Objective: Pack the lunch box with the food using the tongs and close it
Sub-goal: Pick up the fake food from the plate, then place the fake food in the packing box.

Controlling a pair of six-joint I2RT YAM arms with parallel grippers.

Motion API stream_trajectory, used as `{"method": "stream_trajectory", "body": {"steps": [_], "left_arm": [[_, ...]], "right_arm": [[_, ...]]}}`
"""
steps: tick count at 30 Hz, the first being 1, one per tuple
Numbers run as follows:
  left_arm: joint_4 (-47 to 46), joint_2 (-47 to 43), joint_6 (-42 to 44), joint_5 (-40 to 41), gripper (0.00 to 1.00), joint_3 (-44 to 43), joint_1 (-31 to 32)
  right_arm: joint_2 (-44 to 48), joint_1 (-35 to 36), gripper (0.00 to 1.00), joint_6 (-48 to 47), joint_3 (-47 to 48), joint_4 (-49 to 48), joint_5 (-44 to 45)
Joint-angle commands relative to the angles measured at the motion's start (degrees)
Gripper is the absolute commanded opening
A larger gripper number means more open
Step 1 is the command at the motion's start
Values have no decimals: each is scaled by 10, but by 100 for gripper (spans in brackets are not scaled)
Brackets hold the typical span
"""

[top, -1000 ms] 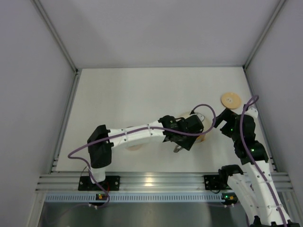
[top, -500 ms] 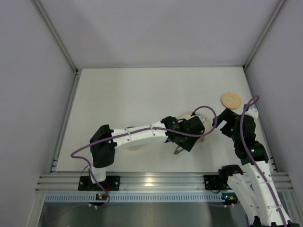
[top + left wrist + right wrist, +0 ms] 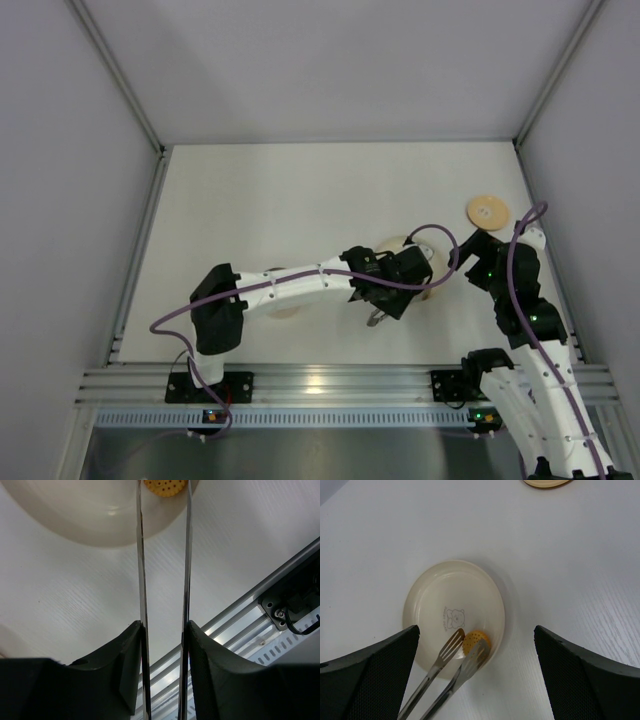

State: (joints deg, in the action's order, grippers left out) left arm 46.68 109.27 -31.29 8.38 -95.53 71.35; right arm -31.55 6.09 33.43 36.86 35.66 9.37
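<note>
The left gripper clamps the tongs, whose tips straddle a lone orange piece by the plate rim; I cannot tell whether it is pinched. The right gripper hangs open. The lid lies by the table's right edge: packing looks nearly finished, closing undone.

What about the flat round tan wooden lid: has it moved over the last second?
No. The flat round tan wooden lid sits at the same spot relative to the white table's far right corner in the top view.
</note>
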Motion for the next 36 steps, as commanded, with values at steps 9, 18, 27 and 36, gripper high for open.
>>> {"method": "stream_trajectory", "body": {"steps": [9,18,27,36], "left_arm": [[20,-44,11,77,39,-45,3],[61,-85,2,136,39,-49,3],[110,-199,-48,180,40,32,3],[195,-387,-141,225,40,169,3]], "right_arm": [[3,-7,96,-4,19,2,4],[-2,-7,96,-4,22,0,0],[-7,-7,96,-5,28,-2,-2],[-17,-6,95,-4,22,-16,-10]]}}
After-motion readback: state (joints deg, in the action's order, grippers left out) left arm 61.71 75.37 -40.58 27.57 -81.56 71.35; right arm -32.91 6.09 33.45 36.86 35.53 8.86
